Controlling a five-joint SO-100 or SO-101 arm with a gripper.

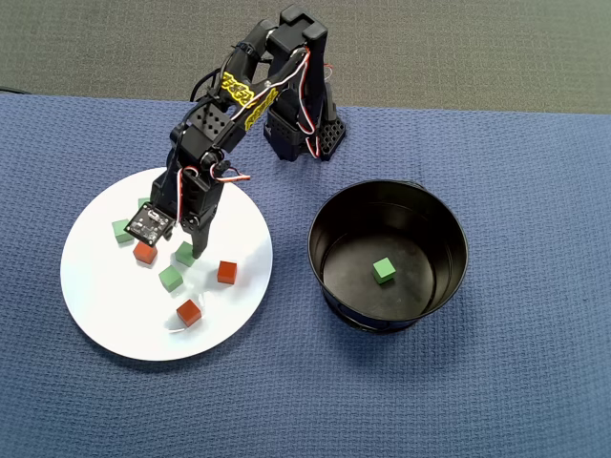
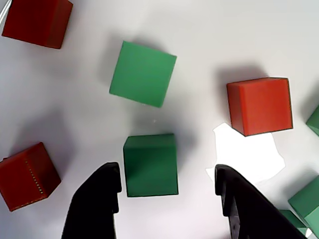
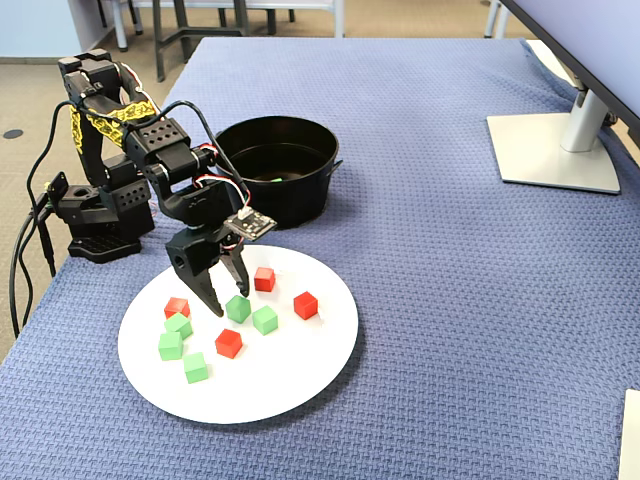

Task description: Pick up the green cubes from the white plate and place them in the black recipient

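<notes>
My fingers (image 2: 99,199) are spread wide, nothing pinched yet; the gripper (image 2: 167,196) hangs low over the white plate (image 3: 290,385) with one green cube (image 2: 150,164) sitting between the two tips, closer to the left one in the wrist view. Same cube in the fixed view (image 3: 238,308), right at my fingertips. Another green cube (image 2: 143,73) lies just beyond it, and red cubes (image 2: 259,105) are scattered near, apart from the target. More green ones sit on the plate's near-left part in the fixed view (image 3: 171,345). One green cube (image 1: 384,270) already lies inside the black recipient (image 1: 329,224), which stands beside the plate on the blue cloth (image 1: 535,382).

Handling guess: cube looks light, rigid, matte, so decent grip and not fragile. Best taken across two opposite flat faces, square to my tips; it sits slightly off-centre, so closing may nudge it on the smooth plate.

No readable brands, labels or writing anywhere.
</notes>
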